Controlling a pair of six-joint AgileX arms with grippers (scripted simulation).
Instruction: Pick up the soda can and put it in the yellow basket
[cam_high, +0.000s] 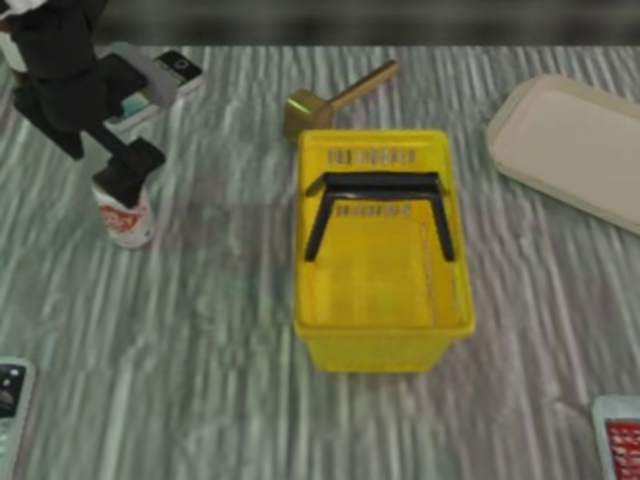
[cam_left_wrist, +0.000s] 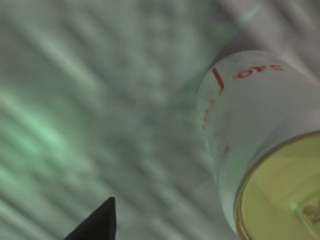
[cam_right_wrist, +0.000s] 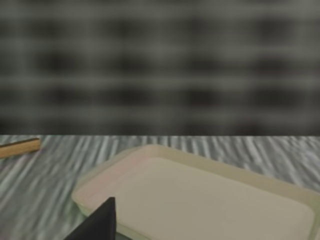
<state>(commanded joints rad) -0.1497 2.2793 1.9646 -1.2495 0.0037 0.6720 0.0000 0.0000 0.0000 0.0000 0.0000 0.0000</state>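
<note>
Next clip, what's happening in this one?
The left arm's tool is down over the soda can, which stands upright on the table near its left side. Whether the can is gripped yet is not clear. The yellow basket sits mid-table, empty, handle folded across it. The right arm is out of the top view, its camera facing a beige tray.

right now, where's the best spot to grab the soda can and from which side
Probably the white side wall of the soda can, mid-height, coming down from above, where the left pincer hangs. The can stands upright on the table, so its round wall suits two fingers.
</note>
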